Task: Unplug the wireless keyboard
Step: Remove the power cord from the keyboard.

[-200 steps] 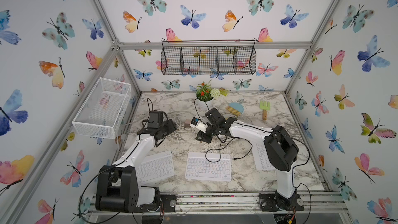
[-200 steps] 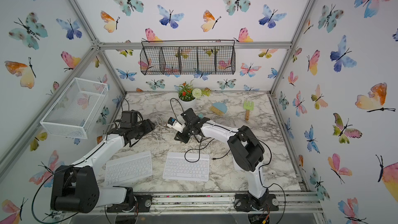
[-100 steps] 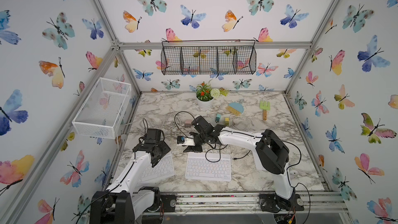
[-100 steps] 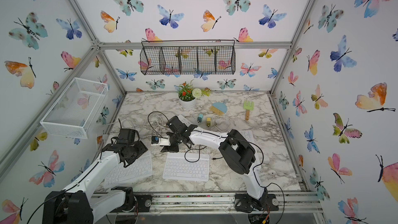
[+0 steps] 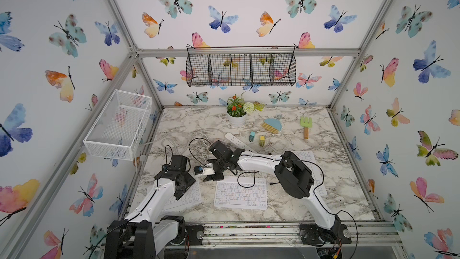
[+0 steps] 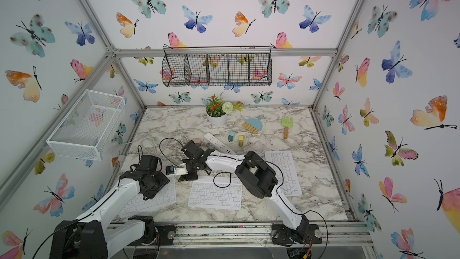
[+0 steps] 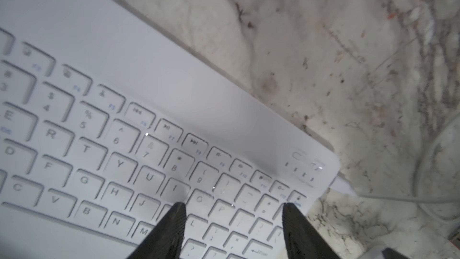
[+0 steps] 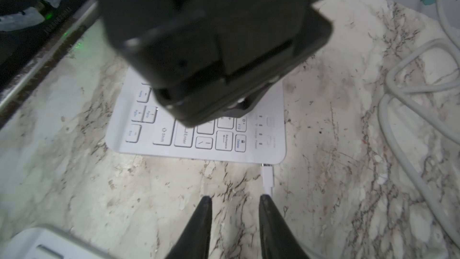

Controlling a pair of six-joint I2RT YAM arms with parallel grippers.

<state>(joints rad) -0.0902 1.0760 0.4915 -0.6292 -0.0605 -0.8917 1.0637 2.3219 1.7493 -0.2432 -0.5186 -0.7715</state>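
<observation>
Your wireless keyboard lies by the tabletop's front-left corner, white plug in one corner; it looks light, likely to slide; left gripper hovers half-open over its keys; right gripper, narrow and empty, faces the plug; pinch the plug's stiff body.

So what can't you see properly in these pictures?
Flat white keyboard under the left arm: mostly covered in both top views; blurred and cut off in the left wrist view.
Its small white cable plug: right wrist view, too small to tell if fully in.
Pastel-tinted white middle keyboard: any plug is too small in both top views.
Right-hand white keyboard: right arm hides its middle.
</observation>
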